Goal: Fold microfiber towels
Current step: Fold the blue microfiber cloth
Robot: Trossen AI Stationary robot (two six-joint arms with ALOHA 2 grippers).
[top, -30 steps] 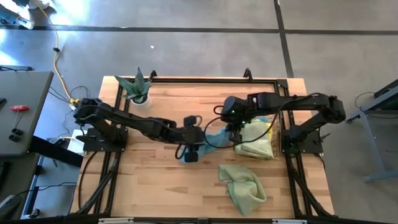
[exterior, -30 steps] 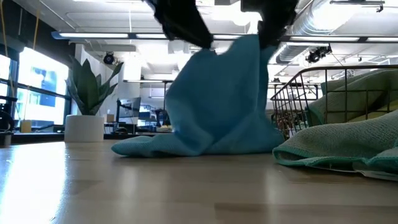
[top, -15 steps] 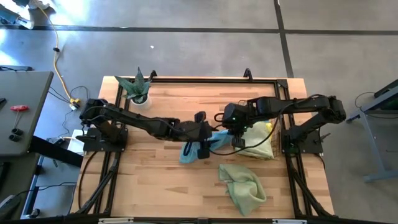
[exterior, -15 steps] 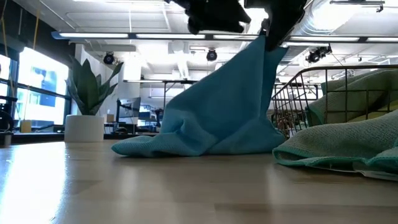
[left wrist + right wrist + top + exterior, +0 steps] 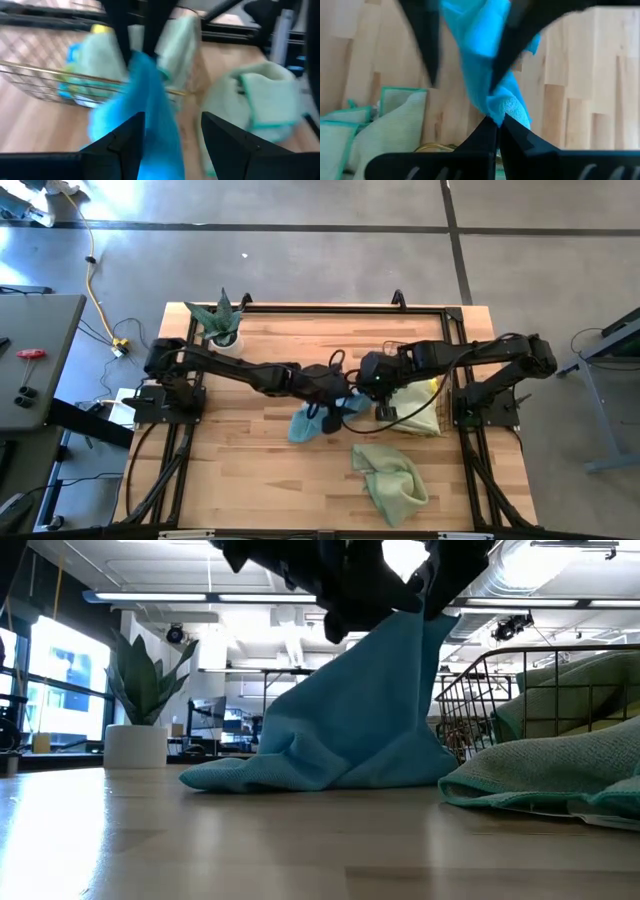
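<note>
Both grippers meet mid-table: right gripper (image 5: pixel 496 131) pinches the blue towel (image 5: pixel 350 720); left gripper (image 5: pixel 172 131) gapes beside it.

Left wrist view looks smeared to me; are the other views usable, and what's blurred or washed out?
Left wrist view: motion blur softens the blue towel and copper wire basket. Right wrist view: towel edges smeared too. Low view: sharp on the towel, but bright ceiling lights and windows backlight both arms into silhouettes. High view: evenly lit, clear.
</note>
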